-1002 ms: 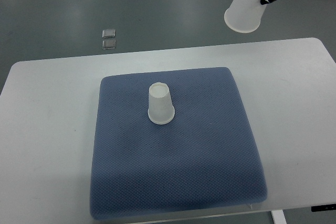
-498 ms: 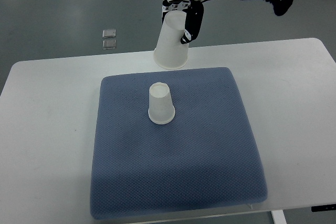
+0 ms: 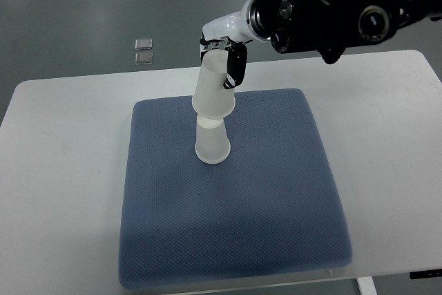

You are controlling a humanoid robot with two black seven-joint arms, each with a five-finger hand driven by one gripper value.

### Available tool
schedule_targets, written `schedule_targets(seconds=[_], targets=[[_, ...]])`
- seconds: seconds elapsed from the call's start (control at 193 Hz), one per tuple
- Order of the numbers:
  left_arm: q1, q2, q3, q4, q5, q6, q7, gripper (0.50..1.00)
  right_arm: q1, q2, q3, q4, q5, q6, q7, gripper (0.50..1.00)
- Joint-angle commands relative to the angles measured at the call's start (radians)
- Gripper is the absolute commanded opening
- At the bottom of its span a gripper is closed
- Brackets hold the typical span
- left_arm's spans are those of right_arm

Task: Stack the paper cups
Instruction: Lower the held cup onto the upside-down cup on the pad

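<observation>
**Holding one paper cup over another on the blue mat**

Reaching in from the right edge of the view, the right arm [image 3: 331, 5] carried a dark, bulky forearm across the far side of the tabletop [image 3: 62, 164]. Its robot hand [image 3: 224, 50] was closed around the upper paper cup [image 3: 213, 91], with black fingers [image 3: 237, 70] pressed against the cup's right side and white parts of the hand at its closed base. This cup was held upside down and tilted a little, its open rim pointing down.

That rim hovered above the lower paper cup [image 3: 212, 144], which stood inverted on the blue mat [image 3: 235, 219]. The upper cup hid only the top of the lower one from view; most of the lower cup's wall and its wide rim on the mat were still showing. The lower cup stood in the far half of the mat, slightly left of its middle.

The mat lay in the middle of the white tabletop. Beyond the far edge of the tabletop, two small clear squares [image 3: 143, 51] lay on the grey floor [image 3: 69, 12].
</observation>
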Motion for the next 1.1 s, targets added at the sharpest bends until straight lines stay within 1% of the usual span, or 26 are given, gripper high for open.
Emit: schedule_targets(seconds=[0.0,0.176,0.332,0.794,1.095], targets=[[0.0,0.0,0.0,0.001,0.0,0.0,0.001,1.0,-0.018,0.019,0.0,-0.003,0.0,-0.021,0.0,0.717],[0.0,0.0,-0.002,0.007,0.0,0.0,0.001,1.0,-0.043,0.043,0.0,-0.008,0.002,-0.041,0.0,0.717],[0.0,0.0,-0.002,0.005,-0.002,0.0,0.001,1.0,-0.047,0.056,0.0,-0.019,0.025,-0.041,0.0,0.719],[0.0,0.0,-0.002,0.008,-0.002,0.0,0.001,1.0,-0.067,0.057,0.0,-0.043,0.028,-0.044,0.003,0.725],[0.0,0.0,-0.002,0.008,0.0,0.0,-0.001,1.0,-0.082,0.057,0.0,-0.049,0.028,-0.047,0.003,0.742]])
